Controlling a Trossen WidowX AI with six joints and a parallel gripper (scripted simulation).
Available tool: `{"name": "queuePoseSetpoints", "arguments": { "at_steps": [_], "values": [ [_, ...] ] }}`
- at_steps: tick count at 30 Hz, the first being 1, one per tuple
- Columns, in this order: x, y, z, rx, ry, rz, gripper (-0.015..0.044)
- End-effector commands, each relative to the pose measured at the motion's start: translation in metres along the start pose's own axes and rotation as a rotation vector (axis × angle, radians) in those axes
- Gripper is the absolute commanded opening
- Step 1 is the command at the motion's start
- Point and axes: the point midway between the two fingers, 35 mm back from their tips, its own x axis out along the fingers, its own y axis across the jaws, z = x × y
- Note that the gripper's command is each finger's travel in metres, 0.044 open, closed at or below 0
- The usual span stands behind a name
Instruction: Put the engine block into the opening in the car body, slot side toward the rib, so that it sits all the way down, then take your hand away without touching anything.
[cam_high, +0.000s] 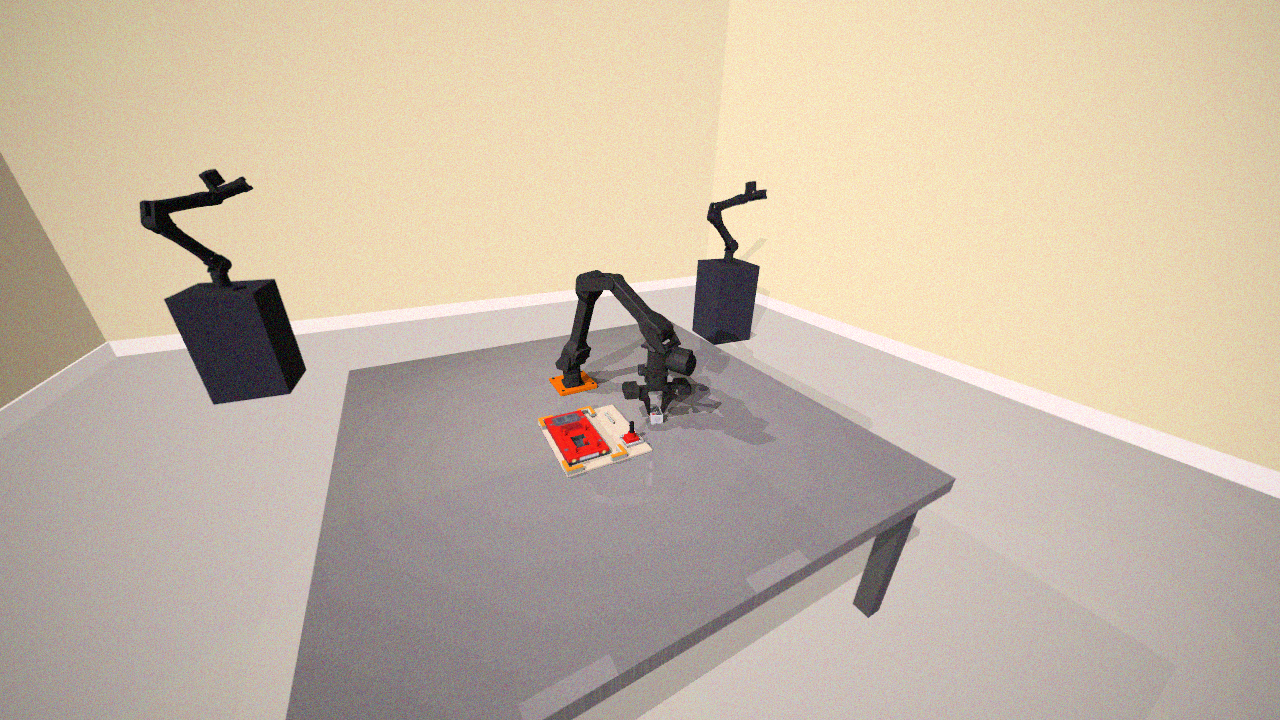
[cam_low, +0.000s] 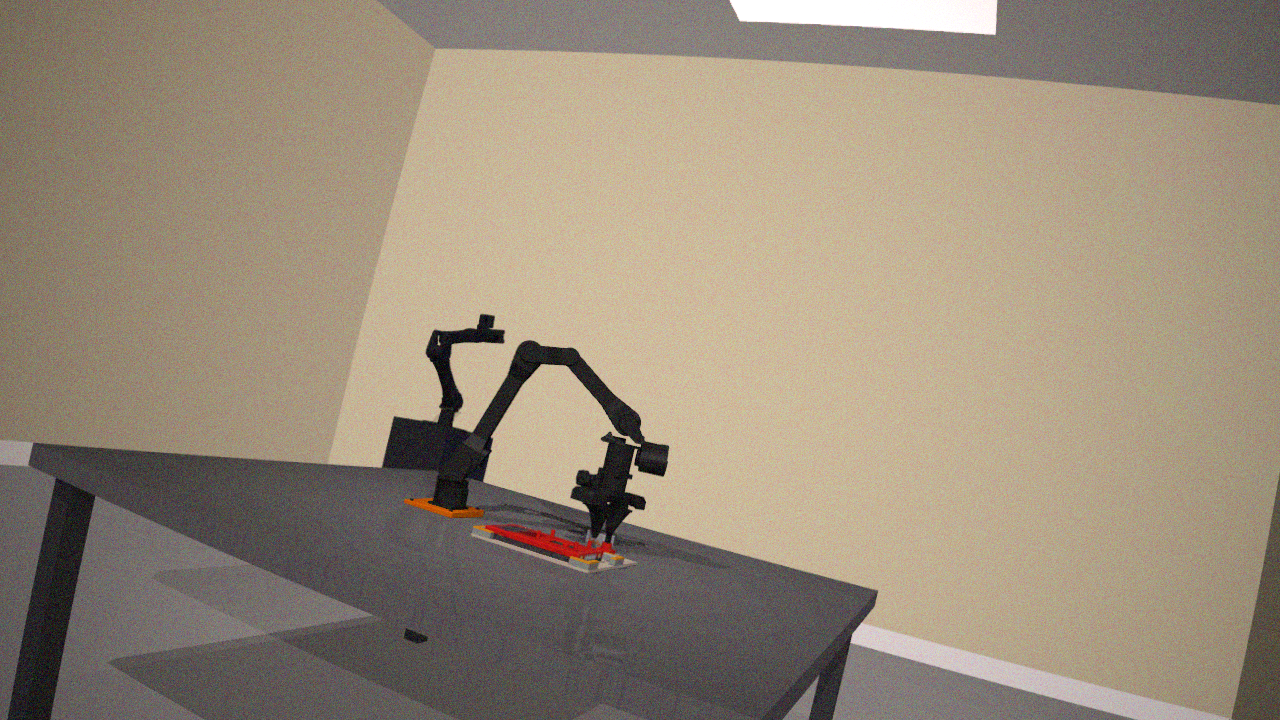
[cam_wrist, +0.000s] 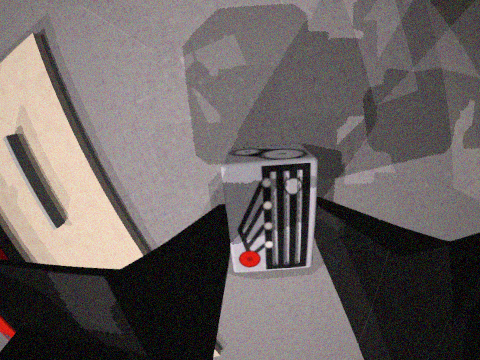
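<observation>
The engine block (cam_wrist: 288, 214) (cam_high: 657, 415) is a small grey box with black stripes and a red dot on its top face. It stands on the table just right of the cream board (cam_high: 612, 417) (cam_wrist: 47, 134). My gripper (cam_wrist: 269, 210) (cam_high: 656, 410) (cam_low: 601, 535) points straight down and is shut on the block, one finger on each side. The red car body (cam_high: 577, 435) (cam_low: 528, 537) lies flat on the board's left part. Its opening shows as a dark patch in the top view; the rib is too small to tell.
A small red piece with a black peg (cam_high: 631, 437) sits on the board's right part, close to my gripper. My arm's orange base (cam_high: 572, 383) stands behind the board. Two other arms on dark pedestals (cam_high: 234, 340) (cam_high: 725, 300) stand off the table.
</observation>
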Motion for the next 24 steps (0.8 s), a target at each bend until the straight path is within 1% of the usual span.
{"name": "queuePoseSetpoints", "arguments": {
  "at_steps": [1, 24],
  "values": [
    [-0.007, -0.001, -0.001, -0.003, 0.0, -0.002, 0.0],
    [-0.081, -0.005, -0.005, -0.003, 0.0, -0.003, 0.0]
  ]
}}
